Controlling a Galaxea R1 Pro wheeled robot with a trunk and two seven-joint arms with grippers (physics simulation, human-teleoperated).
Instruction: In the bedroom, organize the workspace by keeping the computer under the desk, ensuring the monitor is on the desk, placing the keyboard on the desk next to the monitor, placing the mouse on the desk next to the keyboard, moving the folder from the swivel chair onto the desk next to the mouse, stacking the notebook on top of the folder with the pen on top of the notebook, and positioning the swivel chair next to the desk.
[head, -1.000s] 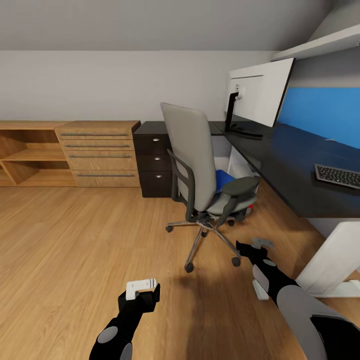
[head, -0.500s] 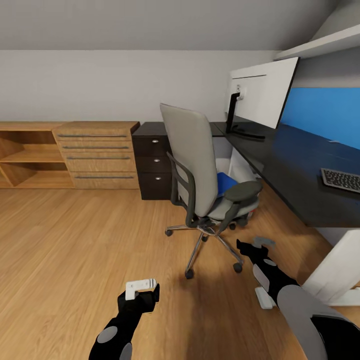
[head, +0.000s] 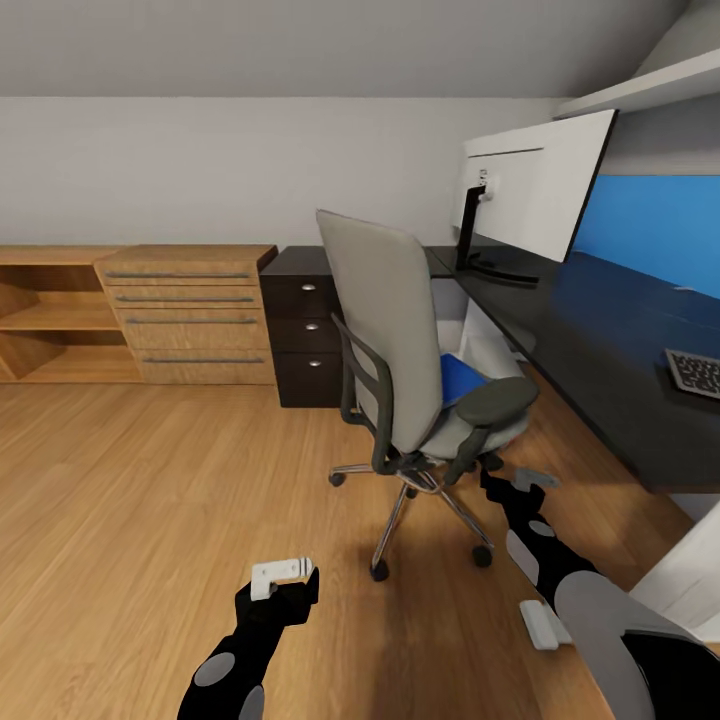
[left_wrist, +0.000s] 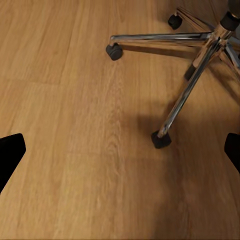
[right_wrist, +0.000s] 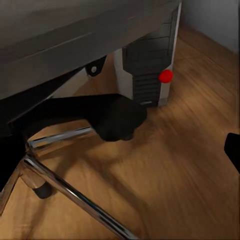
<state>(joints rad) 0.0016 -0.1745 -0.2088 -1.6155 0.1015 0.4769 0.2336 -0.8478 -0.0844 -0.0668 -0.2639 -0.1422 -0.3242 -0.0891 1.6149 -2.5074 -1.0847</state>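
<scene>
From the head camera I see the grey-upholstered swivel chair (head: 415, 380) with its back turned to me, so its backrest hides most of the bright-blue folder (head: 458, 375) lying on the seat; only a blue corner shows beside the black armrest. The dark keyboard (head: 696, 372) is cut off by the picture's right edge where it lies on the glossy black desk (head: 590, 340), and the wide monitor (head: 535, 185) stands further back on the same top, showing me its white back.

My left gripper (head: 284, 577) hangs low over the light wood floor (head: 150, 480), short of the chair's chrome star base; in the left wrist view the dark fingertips (left_wrist: 11, 152) sit at opposite edges of the picture, so the claw is spread wide, holding nothing.

My right gripper (head: 520, 484) is close beside the chair's armrest. Whether that claw is wide or narrow I cannot tell. The right wrist view shows the light grey computer tower (right_wrist: 150, 65) standing under the desk, with a red spot on its front.
</scene>
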